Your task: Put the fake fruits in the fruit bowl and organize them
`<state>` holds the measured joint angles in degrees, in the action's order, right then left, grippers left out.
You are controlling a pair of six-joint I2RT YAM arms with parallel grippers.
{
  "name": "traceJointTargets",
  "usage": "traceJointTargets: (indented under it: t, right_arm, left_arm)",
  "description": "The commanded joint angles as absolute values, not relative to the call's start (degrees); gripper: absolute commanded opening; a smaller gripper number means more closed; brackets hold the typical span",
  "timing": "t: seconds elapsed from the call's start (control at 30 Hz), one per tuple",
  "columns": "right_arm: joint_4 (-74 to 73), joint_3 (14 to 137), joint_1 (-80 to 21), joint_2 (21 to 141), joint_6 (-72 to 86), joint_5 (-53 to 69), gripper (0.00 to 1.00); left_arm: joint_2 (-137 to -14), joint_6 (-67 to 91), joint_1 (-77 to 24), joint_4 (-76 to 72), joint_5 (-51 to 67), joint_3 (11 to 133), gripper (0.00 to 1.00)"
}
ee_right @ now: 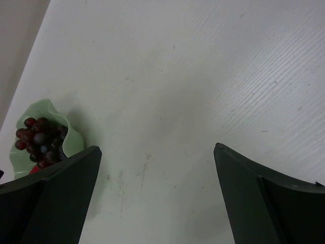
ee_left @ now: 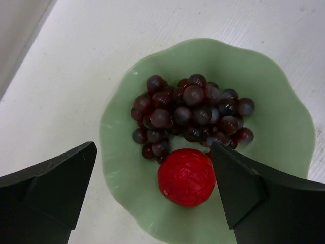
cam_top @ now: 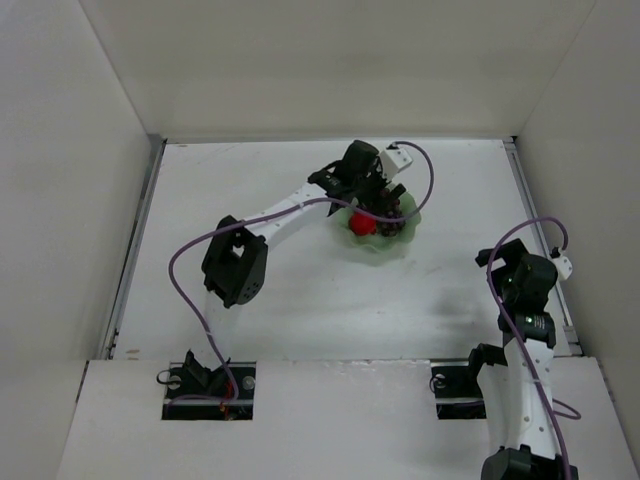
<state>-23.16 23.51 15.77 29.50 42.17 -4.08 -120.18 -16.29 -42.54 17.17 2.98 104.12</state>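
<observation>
The grapes [ee_left: 190, 112] look glossy, the red fruit [ee_left: 186, 177] finely ridged, the green bowl [ee_left: 284, 132] smooth and matt.

You see the left gripper [ee_left: 152, 148] looking down from above, its jaws spread wide at the bottom corners. Below them the mint-green scalloped bowl [ee_left: 284, 127] sits on the white surface [ee_left: 66, 66]. The bunch of dark maroon grapes [ee_left: 190, 114] lies in the bowl's middle, and the glossy red ball fruit [ee_left: 186, 177] rests against the bunch's near side, close by the right-hand jaw.
</observation>
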Motion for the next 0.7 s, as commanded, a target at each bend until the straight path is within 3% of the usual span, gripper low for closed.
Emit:
traceJointTargets:
  t: [0.0,0.27,0.5,0.67]
  right_arm:
    - [-21.89,24.61,15.08,28.92,41.4,-4.83,1.0]
    - [-21.53,24.0,14.81,29.0,41.57,-4.83,1.0]
    - [-20.39,23.64,15.16,31.29,41.66,-4.66,1.0]
    - [-20.22,24.69,15.95,32.43,41.4,-4.75,1.0]
  left_arm:
    - [-116.11,-15.56,-42.67,12.39,3.17,109.86,1.0]
    - [-105.65,-4.4,-30.39,18.97,0.79,105.31,1.0]
    - [-105.91,0.35,-5.79,33.74,3.08,95.29,1.0]
    - [-101.44,0.7,6.62,30.16,-0.78,83.61,1.0]
